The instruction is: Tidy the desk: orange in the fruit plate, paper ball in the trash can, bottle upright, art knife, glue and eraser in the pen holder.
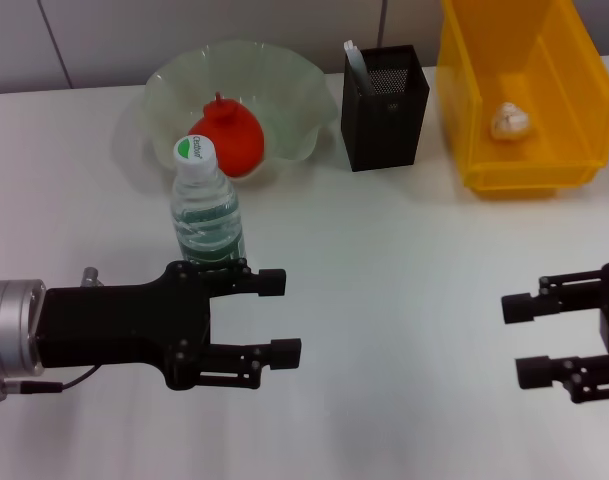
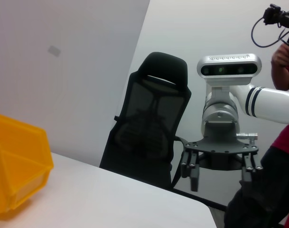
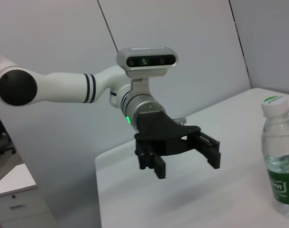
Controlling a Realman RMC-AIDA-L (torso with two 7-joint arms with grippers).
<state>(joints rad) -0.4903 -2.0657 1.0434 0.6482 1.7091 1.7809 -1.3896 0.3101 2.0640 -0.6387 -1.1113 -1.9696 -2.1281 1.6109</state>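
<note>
The orange [image 1: 230, 137] lies in the pale green fruit plate [image 1: 284, 80]. The bottle [image 1: 206, 205] stands upright in front of the plate; it also shows in the right wrist view [image 3: 279, 161]. The paper ball [image 1: 510, 120] lies in the yellow trash can [image 1: 529, 170]. The black mesh pen holder [image 1: 384, 100] holds a white item [image 1: 356, 60]. The eraser is not in view. My left gripper [image 1: 281, 317] is open and empty, well above the table just in front of the bottle. My right gripper [image 1: 521, 340] is open and empty at the right.
The white table [image 1: 384, 260] spreads between both grippers. The left wrist view shows the trash can's corner [image 2: 16, 166], the right gripper [image 2: 219, 175], a black office chair [image 2: 149, 123] and a person [image 2: 286, 57] beyond the table. The right wrist view shows the left gripper [image 3: 184, 159].
</note>
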